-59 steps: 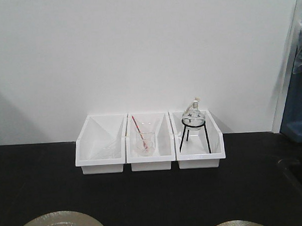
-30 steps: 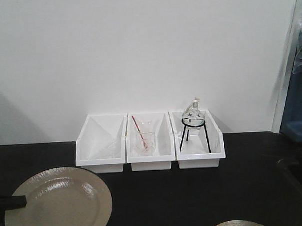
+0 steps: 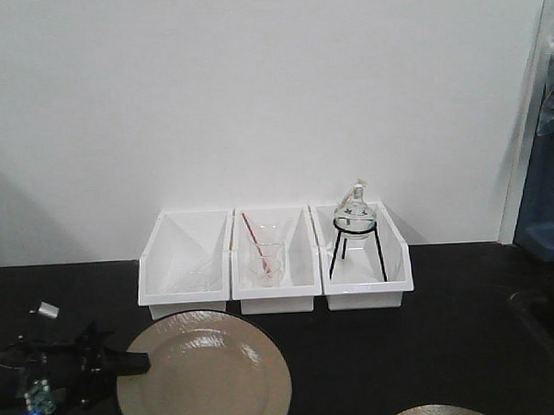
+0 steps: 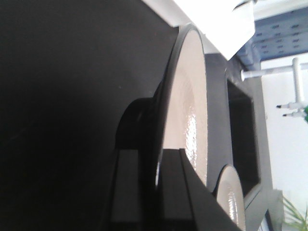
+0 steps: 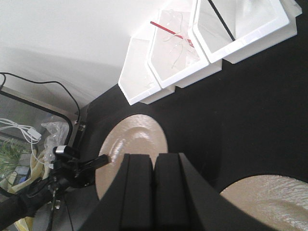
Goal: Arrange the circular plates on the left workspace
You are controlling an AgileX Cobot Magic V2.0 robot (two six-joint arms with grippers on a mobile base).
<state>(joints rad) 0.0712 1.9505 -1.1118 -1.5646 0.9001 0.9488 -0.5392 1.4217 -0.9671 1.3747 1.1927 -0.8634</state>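
Two circular plates share the black countertop (image 3: 430, 348), which runs across the whole near scene below a white wall. A recessed sink (image 3: 549, 329) cuts into the counter at the far right.

Three white bins stand side by side against the wall: the left bin (image 3: 186, 267), the middle bin (image 3: 277, 299) and the right bin (image 3: 367, 295).

The first plate (image 3: 206, 381), glossy beige with a thin dark rim, sits left of centre, just near of the left and middle bins. Whether it rests on the counter or is held slightly above it cannot be told. The second plate (image 3: 438, 414) shows only as a sliver at the near edge, right of centre and well apart from the first. The right wrist view shows more of it at lower right.

The left gripper (image 3: 127, 363) reaches in from the left and is clamped on the first plate's left rim. In the left wrist view one finger lies under the rim and the other over it. The right gripper (image 5: 154, 159) has its two fingers pressed together with nothing between them, and it is out of sight in the front-facing view.

A round flask (image 3: 354, 213) sits on a black tripod (image 3: 357, 250) in the right bin. A clear beaker (image 3: 267, 263) with a red rod (image 3: 252, 234) leaning in it stands in the middle bin.
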